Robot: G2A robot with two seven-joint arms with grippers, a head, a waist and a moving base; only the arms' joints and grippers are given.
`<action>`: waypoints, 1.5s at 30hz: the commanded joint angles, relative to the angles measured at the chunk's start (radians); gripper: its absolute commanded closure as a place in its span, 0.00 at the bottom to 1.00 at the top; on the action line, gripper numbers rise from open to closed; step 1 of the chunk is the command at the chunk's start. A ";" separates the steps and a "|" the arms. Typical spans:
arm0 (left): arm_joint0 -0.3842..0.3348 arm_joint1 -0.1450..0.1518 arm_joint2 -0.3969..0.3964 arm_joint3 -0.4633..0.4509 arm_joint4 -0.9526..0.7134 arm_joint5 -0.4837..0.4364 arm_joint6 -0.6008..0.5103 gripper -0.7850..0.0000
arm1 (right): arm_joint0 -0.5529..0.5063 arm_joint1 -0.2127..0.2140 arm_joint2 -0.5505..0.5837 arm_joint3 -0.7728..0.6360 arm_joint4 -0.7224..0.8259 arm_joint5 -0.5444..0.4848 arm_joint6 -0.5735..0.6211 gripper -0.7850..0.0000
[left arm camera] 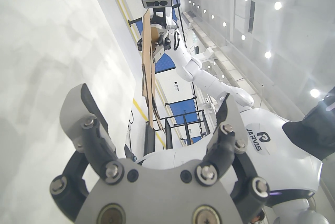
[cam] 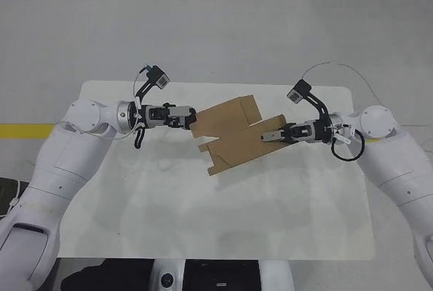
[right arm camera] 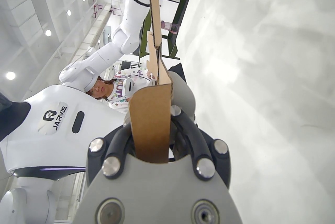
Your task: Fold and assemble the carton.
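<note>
Above table point(cam: 201, 218): right gripper point(cam: 268, 135) clamps carton point(cam: 234, 131); left gripper point(cam: 190, 116) spread, seemingly empty.

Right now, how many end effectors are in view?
2. The left end effector, open, is at one end of the carton. The right end effector is shut on the carton's opposite end. None looks hidden.

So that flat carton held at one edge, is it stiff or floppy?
Probably fairly stiff: the carton spans straight out from the right gripper without sagging. Likely light, since one grip carries it. Creased flaps may hinge if pushed.
</note>
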 commanded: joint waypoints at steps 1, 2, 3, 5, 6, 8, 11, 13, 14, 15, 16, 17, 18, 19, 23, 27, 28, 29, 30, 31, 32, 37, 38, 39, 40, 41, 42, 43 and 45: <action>0.003 -0.005 0.005 -0.011 0.000 0.003 0.012 0.00 | -0.003 -0.003 0.003 -0.011 -0.018 0.009 -0.031 1.00; 0.004 -0.008 0.007 -0.016 0.001 0.004 0.018 0.00 | -0.003 -0.004 0.005 -0.015 -0.033 0.016 -0.048 1.00; 0.005 -0.010 0.008 -0.020 0.003 0.005 0.024 0.00 | -0.004 -0.005 0.007 -0.019 -0.046 0.023 -0.065 1.00; 0.005 -0.013 0.009 -0.023 0.007 0.007 0.031 0.00 | -0.008 -0.007 0.010 -0.025 -0.063 0.039 -0.085 1.00; 0.005 -0.015 0.008 -0.022 0.010 0.006 0.032 0.00 | -0.010 -0.008 0.012 -0.028 -0.067 0.045 -0.092 1.00; 0.006 -0.018 0.006 -0.019 0.011 0.006 0.036 0.00 | -0.013 -0.010 0.015 -0.030 -0.077 0.055 -0.102 1.00; 0.008 -0.021 0.001 -0.017 0.011 0.005 0.034 0.00 | -0.019 -0.014 0.023 -0.027 -0.090 0.065 -0.130 1.00; 0.012 -0.022 -0.004 -0.016 0.010 0.005 0.030 0.00 | -0.024 -0.015 0.030 -0.025 -0.097 0.063 -0.141 1.00; 0.013 -0.022 -0.008 -0.014 0.008 0.006 0.028 0.00 | -0.026 -0.016 0.033 -0.024 -0.103 0.063 -0.145 1.00; 0.015 -0.022 -0.014 -0.011 0.003 0.007 0.029 0.00 | -0.028 -0.016 0.036 -0.025 -0.109 0.063 -0.151 1.00; 0.017 -0.022 -0.020 -0.009 0.001 0.005 0.030 0.00 | -0.031 -0.017 0.039 -0.026 -0.112 0.063 -0.158 1.00; 0.017 -0.022 -0.025 -0.009 0.002 0.005 0.031 0.00 | -0.034 -0.018 0.041 -0.028 -0.116 0.064 -0.163 1.00; 0.018 -0.021 -0.030 -0.009 0.003 0.005 0.031 0.00 | -0.036 -0.019 0.044 -0.030 -0.119 0.065 -0.167 1.00; 0.019 -0.021 -0.034 -0.011 0.004 0.006 0.030 0.00 | -0.039 -0.020 0.046 -0.032 -0.122 0.065 -0.172 1.00; 0.024 -0.021 -0.054 -0.012 -0.002 0.010 0.029 0.00 | -0.045 -0.023 0.055 -0.035 -0.138 0.070 -0.180 1.00; 0.030 -0.020 -0.074 -0.020 -0.013 0.015 0.019 0.00 | -0.048 -0.026 0.061 -0.039 -0.166 0.080 -0.186 1.00; 0.031 -0.020 -0.078 -0.024 -0.016 0.016 0.016 0.00 | -0.050 -0.027 0.063 -0.039 -0.173 0.083 -0.189 1.00; 0.033 -0.020 -0.082 -0.029 -0.020 0.018 0.013 0.00 | -0.050 -0.028 0.064 -0.038 -0.180 0.085 -0.193 1.00; 0.034 -0.020 -0.087 -0.034 -0.023 0.019 0.011 0.00 | -0.052 -0.029 0.065 -0.038 -0.187 0.086 -0.196 1.00; 0.035 -0.020 -0.091 -0.038 -0.024 0.022 0.008 0.00 | -0.053 -0.030 0.066 -0.038 -0.193 0.088 -0.198 1.00; 0.036 -0.020 -0.096 -0.043 -0.025 0.024 0.007 0.00 | -0.054 -0.031 0.066 -0.039 -0.197 0.089 -0.200 1.00; 0.040 -0.020 -0.112 -0.057 -0.019 0.033 0.008 0.00 | -0.058 -0.037 0.071 -0.045 -0.209 0.092 -0.201 1.00; 0.040 -0.021 -0.111 -0.057 -0.014 0.034 0.010 0.00 | -0.058 -0.039 0.073 -0.048 -0.208 0.092 -0.201 1.00; 0.039 -0.023 -0.110 -0.055 -0.008 0.035 0.014 0.00 | -0.059 -0.040 0.075 -0.052 -0.208 0.091 -0.201 1.00; 0.038 -0.024 -0.107 -0.053 -0.003 0.035 0.017 0.00 | -0.059 -0.041 0.077 -0.055 -0.208 0.092 -0.201 1.00; 0.036 -0.027 -0.103 -0.051 0.001 0.034 0.020 0.00 | -0.059 -0.042 0.078 -0.058 -0.211 0.091 -0.201 1.00; 0.034 -0.029 -0.099 -0.047 0.004 0.034 0.023 0.00 | -0.060 -0.043 0.080 -0.060 -0.211 0.092 -0.200 1.00; 0.031 -0.031 -0.095 -0.043 0.008 0.035 0.024 0.00 | -0.060 -0.044 0.082 -0.062 -0.211 0.092 -0.200 1.00; 0.026 -0.036 -0.086 -0.031 0.021 0.036 0.027 0.00 | -0.061 -0.046 0.086 -0.065 -0.212 0.092 -0.199 1.00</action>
